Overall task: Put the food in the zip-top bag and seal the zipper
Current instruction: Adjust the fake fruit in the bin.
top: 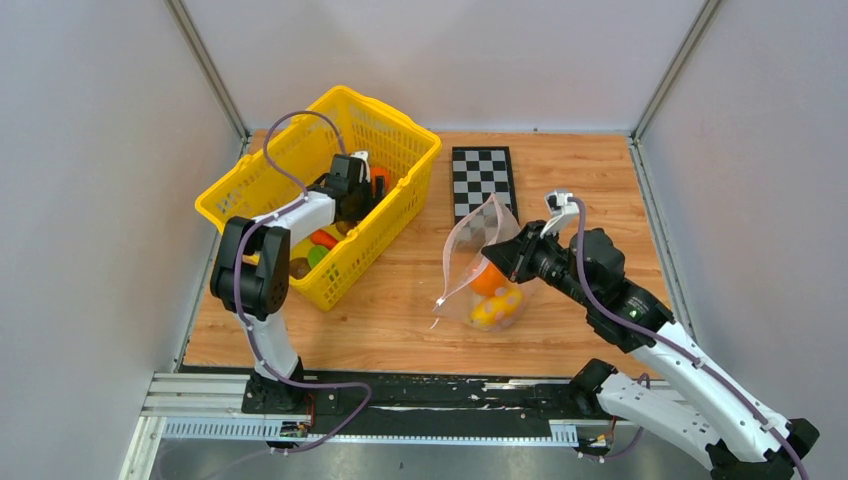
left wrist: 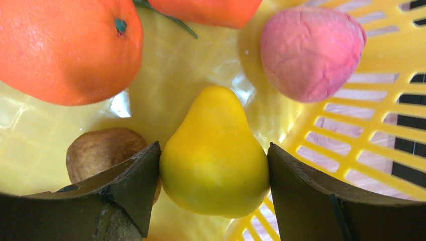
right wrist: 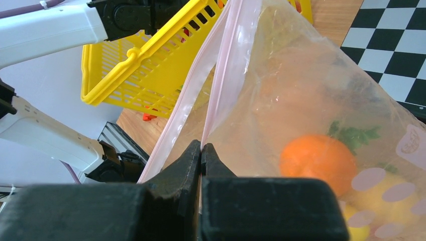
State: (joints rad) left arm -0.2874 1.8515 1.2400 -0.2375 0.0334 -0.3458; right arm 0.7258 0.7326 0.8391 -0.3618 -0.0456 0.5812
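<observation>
My left gripper (top: 350,195) is down inside the yellow basket (top: 300,130). In the left wrist view its fingers (left wrist: 130,181) press both sides of a yellow toy pear (left wrist: 213,165). My right gripper (top: 497,252) is shut on one edge of the zip-top bag (top: 480,250) and holds its mouth up and open. In the right wrist view the jaws (right wrist: 201,146) pinch the pink zipper strip (right wrist: 221,75). An orange (right wrist: 316,160) and yellow pieces (right wrist: 377,201) lie inside the bag (right wrist: 301,90).
In the basket (left wrist: 361,125) lie a large orange (left wrist: 65,50), a pink peach (left wrist: 311,52), a brown kiwi (left wrist: 100,150) and an orange-red piece (left wrist: 206,10). A checkerboard (top: 482,180) lies behind the bag. Grey walls enclose the wooden table (top: 580,180).
</observation>
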